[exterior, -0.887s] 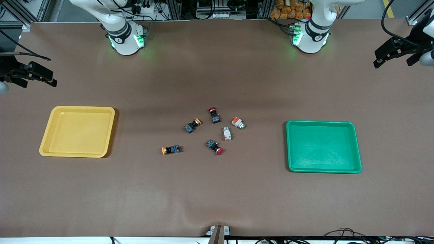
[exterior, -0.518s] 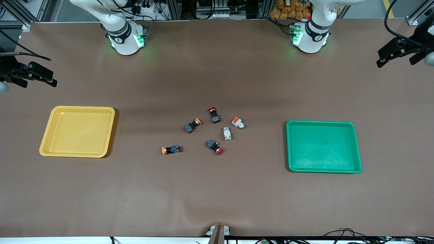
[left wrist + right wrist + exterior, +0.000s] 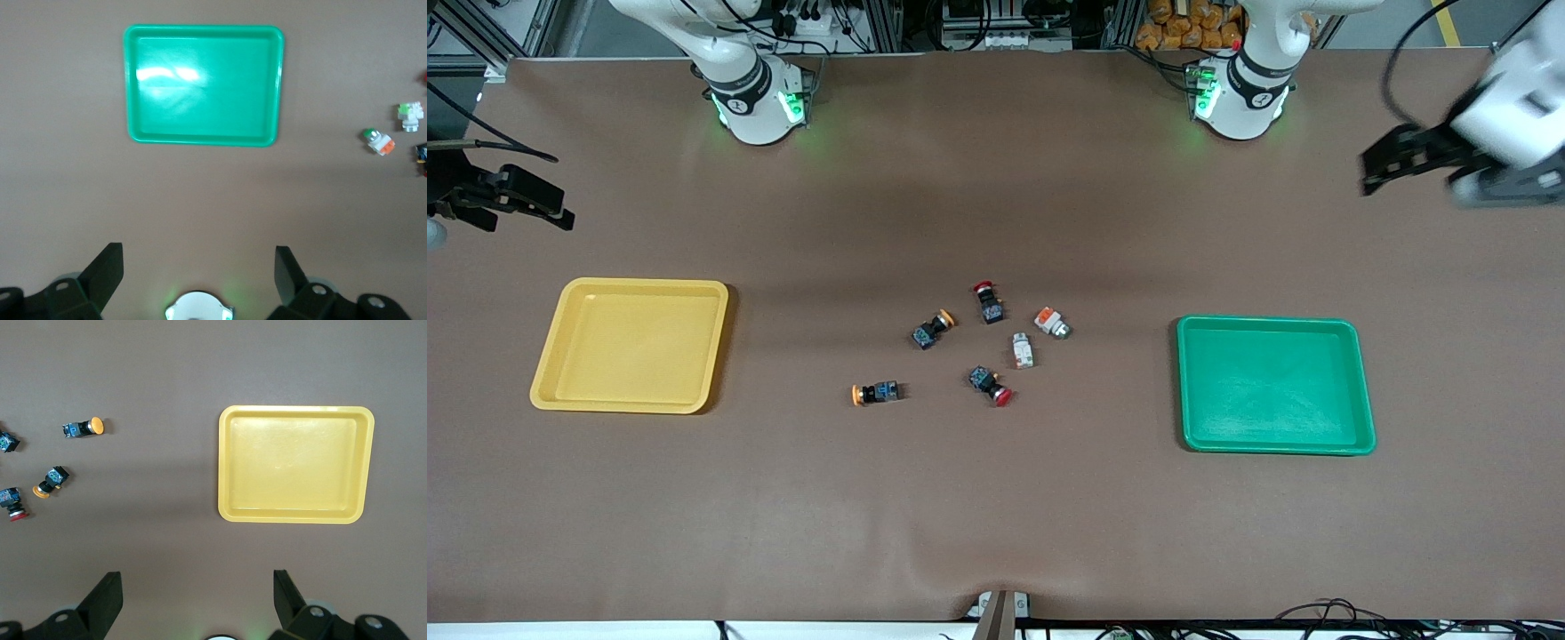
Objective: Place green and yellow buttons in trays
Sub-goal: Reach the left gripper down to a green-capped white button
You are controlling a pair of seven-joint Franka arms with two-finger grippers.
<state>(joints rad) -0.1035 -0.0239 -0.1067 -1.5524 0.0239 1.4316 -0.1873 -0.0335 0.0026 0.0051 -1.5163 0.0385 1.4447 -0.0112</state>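
The yellow tray [image 3: 631,345] lies toward the right arm's end and the green tray [image 3: 1276,385] toward the left arm's end. Between them lie two yellow-capped buttons [image 3: 933,329] [image 3: 874,393] and two white-bodied green buttons [image 3: 1052,322] [image 3: 1023,350]. My left gripper [image 3: 1371,173] is open and empty over bare table at the left arm's end; its wrist view shows the green tray [image 3: 203,83] and the green buttons [image 3: 379,141]. My right gripper [image 3: 560,213] is open and empty over bare table at the right arm's end; its wrist view shows the yellow tray [image 3: 295,463] and the yellow buttons [image 3: 83,427].
Two red-capped black switches [image 3: 988,302] [image 3: 991,385] lie among the buttons. The arm bases [image 3: 756,98] [image 3: 1240,98] stand along the table's edge farthest from the front camera. A small mount [image 3: 1000,609] sits at the nearest edge.
My left gripper has swung in from the table's end toward the middle. The right gripper has barely moved. The buttons and trays have not moved.
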